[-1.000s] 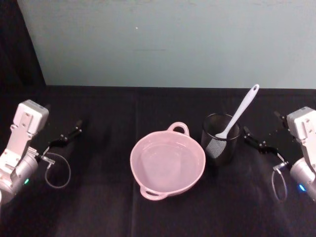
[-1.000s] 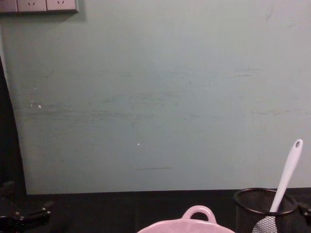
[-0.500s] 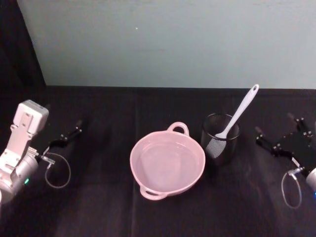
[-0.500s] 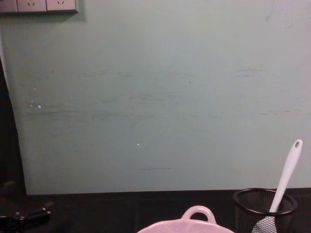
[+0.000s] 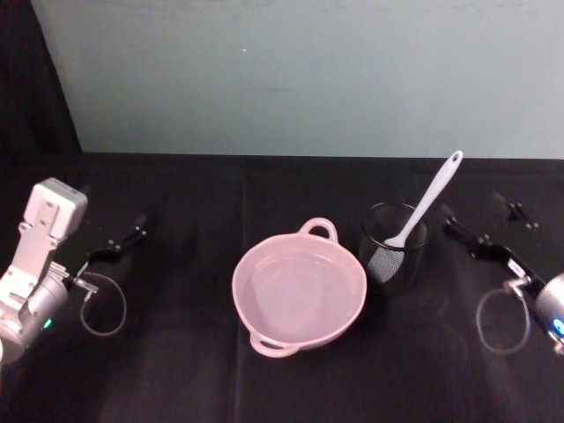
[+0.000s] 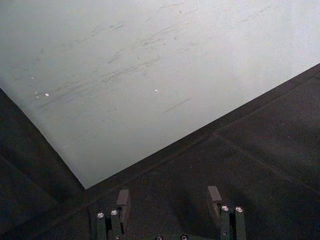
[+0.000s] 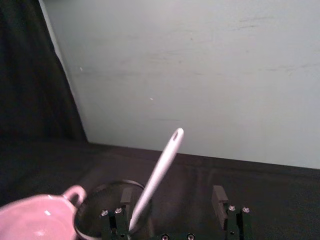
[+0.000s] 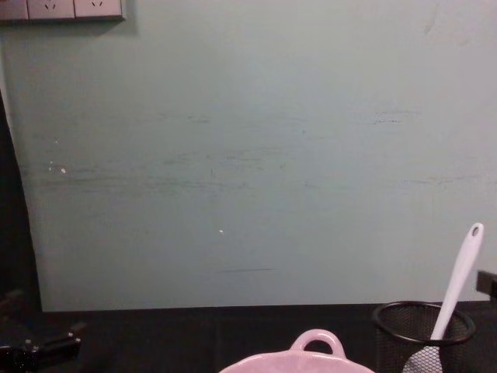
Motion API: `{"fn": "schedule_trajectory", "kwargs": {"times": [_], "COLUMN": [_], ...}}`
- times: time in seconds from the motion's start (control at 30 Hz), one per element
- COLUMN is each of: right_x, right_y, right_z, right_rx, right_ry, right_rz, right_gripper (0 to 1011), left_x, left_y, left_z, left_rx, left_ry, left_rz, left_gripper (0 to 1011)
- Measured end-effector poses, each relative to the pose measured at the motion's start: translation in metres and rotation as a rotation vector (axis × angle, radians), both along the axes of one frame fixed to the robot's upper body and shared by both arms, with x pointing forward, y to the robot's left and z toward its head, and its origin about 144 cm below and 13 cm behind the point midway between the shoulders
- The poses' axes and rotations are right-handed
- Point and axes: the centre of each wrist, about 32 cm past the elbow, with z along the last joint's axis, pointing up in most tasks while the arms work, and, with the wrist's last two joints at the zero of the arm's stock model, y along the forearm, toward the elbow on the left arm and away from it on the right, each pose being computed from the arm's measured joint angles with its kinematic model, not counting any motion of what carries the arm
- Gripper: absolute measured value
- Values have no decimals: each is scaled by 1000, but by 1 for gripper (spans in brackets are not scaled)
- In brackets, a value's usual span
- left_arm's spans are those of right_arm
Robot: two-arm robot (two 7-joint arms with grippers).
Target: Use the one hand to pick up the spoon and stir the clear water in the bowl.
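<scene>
The right gripper [image 5: 480,216] hangs low over the table, just right of the cup [image 5: 392,260], its fingers spread wide with nothing between them. The spoon [image 5: 423,203] is untouched: it stands head-down in the black mesh cup, its handle leaning up and away toward the right. From the right wrist the handle shows ahead of the open gripper [image 7: 171,195], somewhat off to one side and not yet between the fingers.

So I'd say this is the reach for the spoon, with the grasp not yet made. The next move seems to call for lining the fingers up on the slim shaft above the cup's rim, closing firmly, then lifting along the handle's lean so the light cup isn't dragged over. The bowl [image 5: 242,282] sits just left of the cup, pink, with water in it.

The left gripper [image 5: 123,236] is parked far off at the left edge, also open and empty.

Everything rests on a black cloth [image 5: 176,370]. Behind is a scuffed pale green wall [image 8: 248,155] with sockets [image 8: 62,8] up in one corner.
</scene>
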Motion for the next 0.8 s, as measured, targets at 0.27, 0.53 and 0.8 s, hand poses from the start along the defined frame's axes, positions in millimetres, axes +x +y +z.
{"fn": "schedule_trajectory", "kwargs": {"times": [0.27,0.53,0.8], "right_x": [22,38,49], "right_y": [4,6,3], "right_z": [2,0,-1], "right_rx": [181,327,447], "right_ry": [69,125,174], "right_rz": [44,67,96], "right_gripper": [1003,1003,1003], "left_x": [0,0,0], "left_y": [0,0,0], "left_z": [0,0,0], "left_rx": [0,0,0], "left_ry": [0,0,0], "left_rz": [0,0,0], "left_gripper": [1005,1005,1005]}}
